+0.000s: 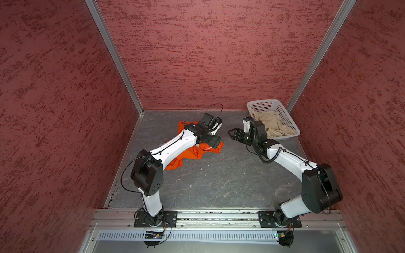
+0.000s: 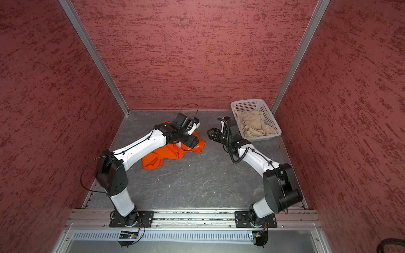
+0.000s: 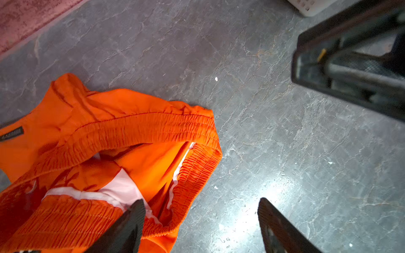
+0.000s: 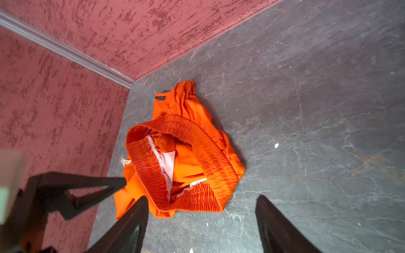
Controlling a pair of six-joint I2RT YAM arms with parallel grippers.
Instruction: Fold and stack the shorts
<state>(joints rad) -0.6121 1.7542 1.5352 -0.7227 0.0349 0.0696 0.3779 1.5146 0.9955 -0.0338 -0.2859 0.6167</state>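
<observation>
The orange shorts (image 1: 192, 154) (image 2: 168, 154) lie crumpled on the grey floor at the back left, with the elastic waistband (image 3: 135, 129) gaping upward. My left gripper (image 1: 215, 142) (image 2: 194, 142) (image 3: 200, 201) hovers over the waistband's right end. It is open, one fingertip (image 3: 137, 210) over the cloth and the other over bare floor. The beige shorts (image 1: 274, 124) (image 2: 252, 124) lie bunched inside the white basket (image 1: 263, 102) (image 2: 247, 102). My right gripper (image 1: 231, 132) (image 2: 210, 132) (image 4: 201, 198) is open and empty, a little right of the orange shorts (image 4: 186, 157).
The basket stands in the back right corner against the red walls. Bare grey floor (image 1: 219, 181) stretches from the shorts toward the arm bases and metal rail (image 1: 219, 215) in front. The two grippers face each other a short gap apart.
</observation>
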